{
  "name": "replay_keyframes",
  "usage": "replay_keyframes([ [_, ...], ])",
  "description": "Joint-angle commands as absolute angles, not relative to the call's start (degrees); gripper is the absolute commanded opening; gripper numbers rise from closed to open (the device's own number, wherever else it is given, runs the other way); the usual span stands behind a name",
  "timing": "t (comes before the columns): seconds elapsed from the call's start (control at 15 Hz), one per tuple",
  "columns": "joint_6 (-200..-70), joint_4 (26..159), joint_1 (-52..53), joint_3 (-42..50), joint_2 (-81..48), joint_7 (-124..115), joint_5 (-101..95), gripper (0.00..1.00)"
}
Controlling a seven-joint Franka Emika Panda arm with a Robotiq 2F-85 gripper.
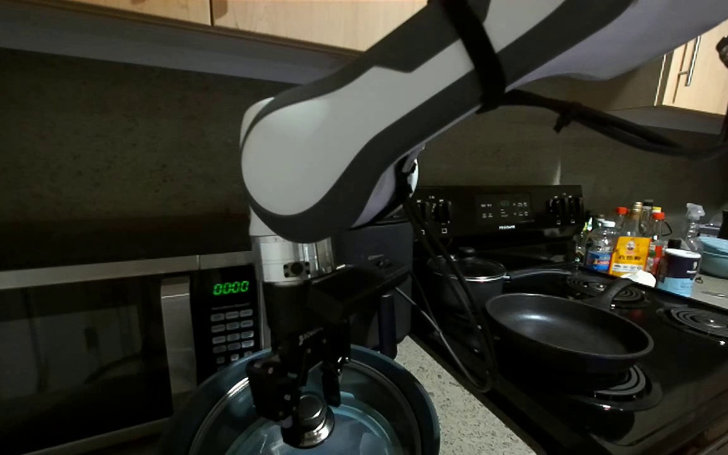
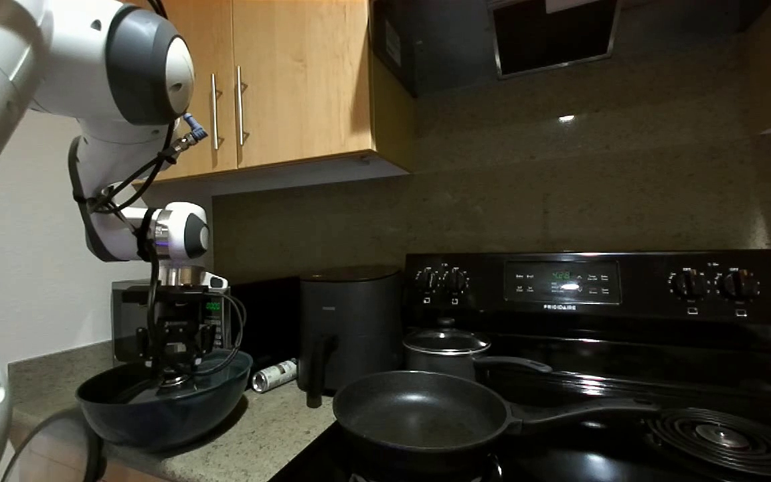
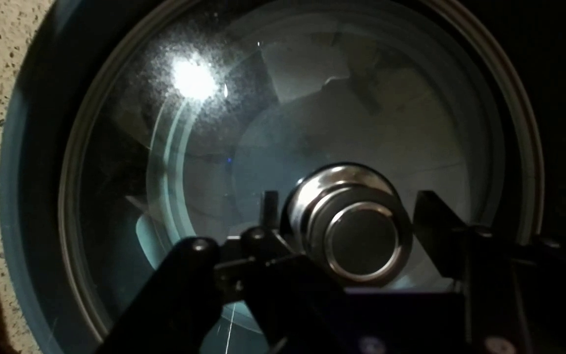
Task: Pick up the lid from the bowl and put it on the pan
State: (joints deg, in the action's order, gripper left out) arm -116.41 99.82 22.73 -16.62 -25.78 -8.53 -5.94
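The glass lid [image 3: 312, 123] with its metal rim lies in the top of the blue-grey bowl [image 3: 10, 172]. Its dark and silver knob [image 3: 361, 241] points up at the gripper. In both exterior views the bowl [image 1: 426, 411] [image 2: 158, 425] stands on the counter with the lid inside its rim. My gripper [image 3: 348, 211] is open, pointing down, with one finger on each side of the knob and a gap visible beside it. The gripper [image 1: 310, 407] is low over the lid in both exterior views [image 2: 173, 361]. The black frying pan [image 1: 566, 325] [image 2: 422, 412] is on the stove, uncovered.
A microwave [image 1: 73, 354] stands right behind the bowl. An air fryer [image 2: 349, 328], a can [image 2: 275, 376] and a lidded black pot [image 2: 446, 348] stand between bowl and stove back. The pan's handle [image 2: 586, 410] reaches over the stove. Bottles [image 1: 632, 246] stand beyond the stove.
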Motion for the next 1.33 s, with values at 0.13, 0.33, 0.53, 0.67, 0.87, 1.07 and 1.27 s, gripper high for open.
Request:
replay_keyframes([
  [0.13,-115.8,99.05,22.3,-16.24,-25.87,-6.62,-3.42,0.36],
  [0.33,-115.88,98.95,22.31,-16.27,-25.67,-6.58,-2.8,0.3],
  [0.53,-116.33,99.37,22.07,-16.49,-25.27,-5.94,-2.15,0.25],
  [0.67,-117.13,100.4,21.89,-16.58,-23.84,-6.07,-1.76,0.25],
  [0.87,-117.08,102.72,21.74,-16.41,-20.43,-7.62,-1.31,0.25],
  [1.07,-117.44,108.2,22.55,-15.57,-12.29,-12.74,-2.97,0.25],
  [1.27,-117.87,112.01,23.59,-15.39,-5.07,-19.46,-6.3,0.25],
])
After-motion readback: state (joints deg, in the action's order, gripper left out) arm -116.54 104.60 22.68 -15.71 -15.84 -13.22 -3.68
